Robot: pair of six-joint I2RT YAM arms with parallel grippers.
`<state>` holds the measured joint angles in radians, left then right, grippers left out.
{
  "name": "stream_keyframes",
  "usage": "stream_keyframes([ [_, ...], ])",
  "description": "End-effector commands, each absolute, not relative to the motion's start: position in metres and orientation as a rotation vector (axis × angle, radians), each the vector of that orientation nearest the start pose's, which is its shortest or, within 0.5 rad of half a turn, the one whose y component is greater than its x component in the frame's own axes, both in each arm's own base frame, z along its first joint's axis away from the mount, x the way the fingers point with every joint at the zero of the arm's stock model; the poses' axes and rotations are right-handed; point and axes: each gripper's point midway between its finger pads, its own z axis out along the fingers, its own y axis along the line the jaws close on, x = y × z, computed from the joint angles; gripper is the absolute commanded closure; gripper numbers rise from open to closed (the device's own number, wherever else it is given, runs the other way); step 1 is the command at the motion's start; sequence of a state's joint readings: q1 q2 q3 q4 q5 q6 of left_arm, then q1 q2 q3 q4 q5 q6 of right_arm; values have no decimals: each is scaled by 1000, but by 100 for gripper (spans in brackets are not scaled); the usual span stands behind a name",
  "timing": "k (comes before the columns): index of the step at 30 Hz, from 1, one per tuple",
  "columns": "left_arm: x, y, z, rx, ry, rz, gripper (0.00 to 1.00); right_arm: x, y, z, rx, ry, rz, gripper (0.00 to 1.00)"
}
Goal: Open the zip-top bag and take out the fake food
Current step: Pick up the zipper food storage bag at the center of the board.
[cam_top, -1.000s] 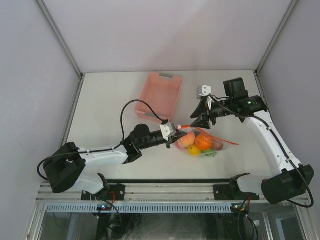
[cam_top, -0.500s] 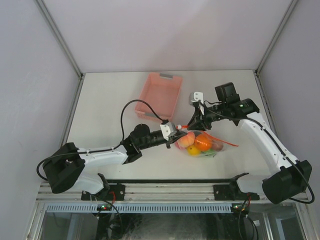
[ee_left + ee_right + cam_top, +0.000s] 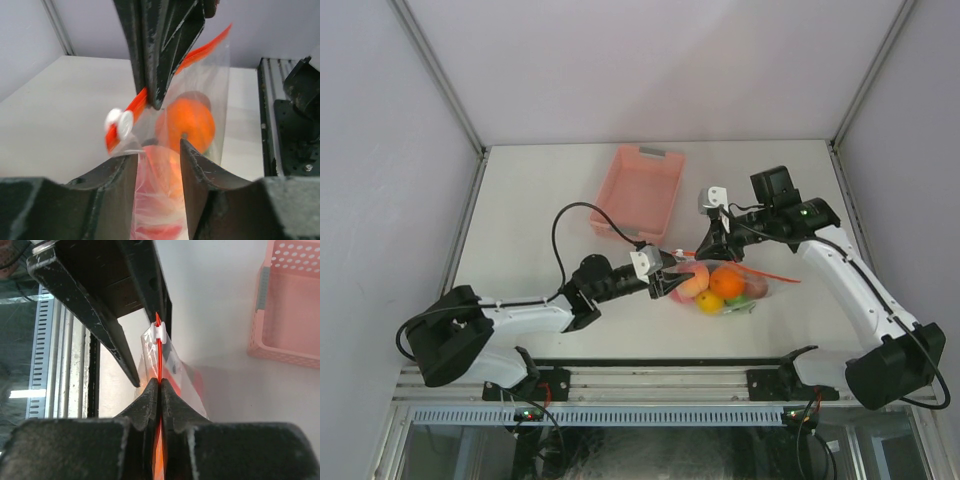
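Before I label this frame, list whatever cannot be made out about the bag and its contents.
- Count of fake food: in the top view, pieces overlap inside the zip-top bag, and the left jaws cover one end.
- Zipper strip sealed or parted: the right wrist view sees it edge-on, and the shut right jaws hide the rest.
- White slider: blurred in the left wrist view.
- Pink basket: cut off by the right wrist frame edge.

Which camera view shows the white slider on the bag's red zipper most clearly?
The right wrist view: the white slider sits sharp on the red zipper strip, ahead of the right gripper pinching that strip. The left wrist view blurs it. From the top it is too small to find.
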<state>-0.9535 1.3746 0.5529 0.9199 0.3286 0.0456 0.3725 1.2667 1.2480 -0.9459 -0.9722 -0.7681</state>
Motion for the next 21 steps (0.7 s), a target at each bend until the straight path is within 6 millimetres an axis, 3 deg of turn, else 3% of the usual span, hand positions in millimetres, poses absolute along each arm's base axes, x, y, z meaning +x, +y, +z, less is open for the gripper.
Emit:
stream_keyframes([
  [1, 197, -370, 250, 874, 1065, -1070, 51, 197, 217, 265, -1482, 1521, 1042, 100],
  [4, 196, -370, 252, 868, 1044, -1102, 46, 194, 215, 268, -1483, 1491, 1061, 100],
  [12, 196, -375, 258, 864, 1025, -1141, 46, 188, 213, 272, -1483, 1454, 1089, 100],
  [14, 195, -376, 258, 868, 1025, -1155, 54, 188, 213, 273, -1481, 1447, 1093, 100],
  [19, 193, -380, 259, 882, 1019, -1190, 92, 187, 213, 273, -1482, 1444, 1096, 100],
  [21, 192, -381, 260, 882, 1018, -1194, 99, 187, 213, 275, -1476, 1442, 1096, 98],
])
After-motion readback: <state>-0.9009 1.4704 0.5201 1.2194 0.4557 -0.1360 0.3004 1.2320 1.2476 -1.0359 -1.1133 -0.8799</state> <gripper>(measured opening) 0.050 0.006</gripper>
